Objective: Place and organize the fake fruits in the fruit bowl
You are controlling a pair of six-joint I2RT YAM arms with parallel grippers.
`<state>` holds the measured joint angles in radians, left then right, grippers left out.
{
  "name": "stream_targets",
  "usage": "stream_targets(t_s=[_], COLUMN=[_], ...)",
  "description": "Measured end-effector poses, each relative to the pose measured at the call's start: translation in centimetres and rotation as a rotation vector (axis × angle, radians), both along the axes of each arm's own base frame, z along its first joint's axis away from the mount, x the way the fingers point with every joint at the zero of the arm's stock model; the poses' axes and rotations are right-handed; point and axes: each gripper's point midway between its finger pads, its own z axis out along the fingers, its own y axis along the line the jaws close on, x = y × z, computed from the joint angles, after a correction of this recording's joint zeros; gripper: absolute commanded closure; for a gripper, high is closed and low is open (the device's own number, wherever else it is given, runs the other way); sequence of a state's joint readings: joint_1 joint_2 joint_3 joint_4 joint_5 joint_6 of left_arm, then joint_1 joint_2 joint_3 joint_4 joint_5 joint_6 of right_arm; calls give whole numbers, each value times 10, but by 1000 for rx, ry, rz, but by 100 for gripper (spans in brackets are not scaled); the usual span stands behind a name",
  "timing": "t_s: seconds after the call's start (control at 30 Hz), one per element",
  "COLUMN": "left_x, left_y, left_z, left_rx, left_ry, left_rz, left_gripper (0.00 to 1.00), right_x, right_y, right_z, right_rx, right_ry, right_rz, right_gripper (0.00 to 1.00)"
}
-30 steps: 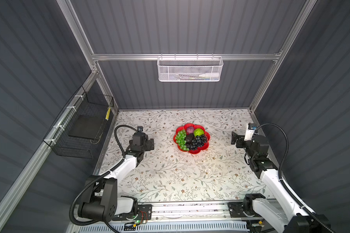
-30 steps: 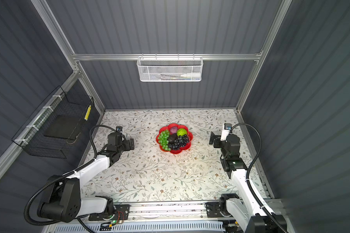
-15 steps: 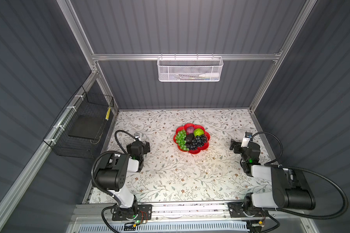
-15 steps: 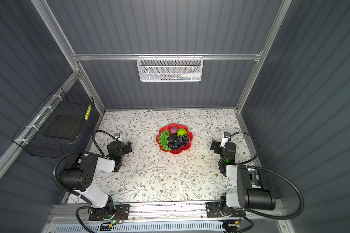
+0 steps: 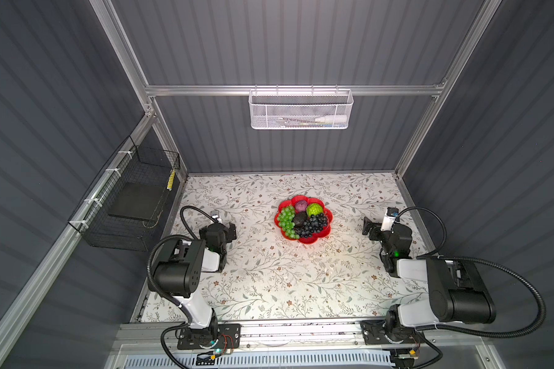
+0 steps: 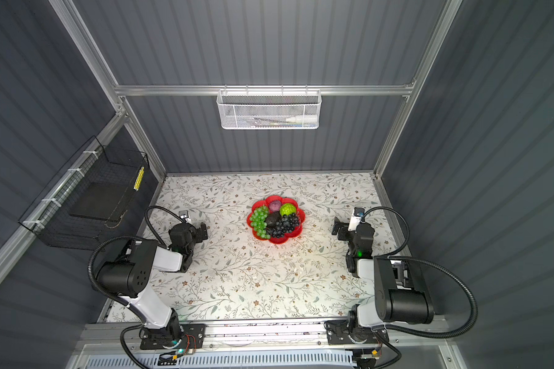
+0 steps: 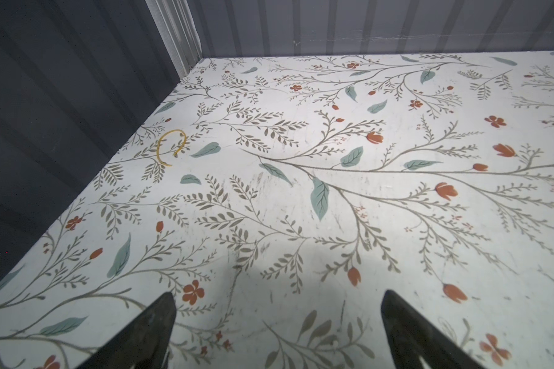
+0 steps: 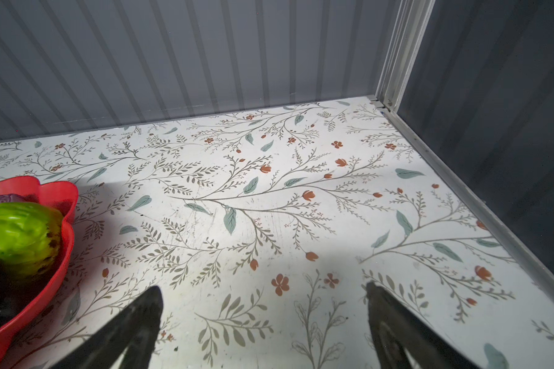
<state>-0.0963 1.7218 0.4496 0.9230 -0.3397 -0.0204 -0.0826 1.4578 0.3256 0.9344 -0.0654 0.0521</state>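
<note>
- Ribbed grey walls (image 5: 295, 48) are enclosing a floral-printed counter (image 5: 269, 281).
- The glossy red petalled fruit bowl (image 5: 314, 240) is sitting mid-counter, holding the five fake fruits (image 5: 301, 220).
- The left end effector (image 7: 278, 294) and right end effector (image 8: 263, 287) are hanging open, empty.

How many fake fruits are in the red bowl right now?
5. Seen in a top view, in the red bowl: green grapes at left, purple ball at the back, lime-green fruit back right, black oval in the middle, dark grapes front right. Something could hide beneath them.
</note>
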Motion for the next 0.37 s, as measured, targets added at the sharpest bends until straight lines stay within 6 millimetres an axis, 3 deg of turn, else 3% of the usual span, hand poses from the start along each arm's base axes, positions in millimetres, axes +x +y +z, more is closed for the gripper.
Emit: stream_targets(t_s=[0.37], left_x=[1], left_y=[0], left_z=[1], left_rx=[1], left_ry=[-6], left_rz=[-1], left_gripper=[0], right_x=[0], right_y=[3], right_z=[0], right_rx=[4], right_ry=[-1], right_rz=[14], right_gripper=[1])
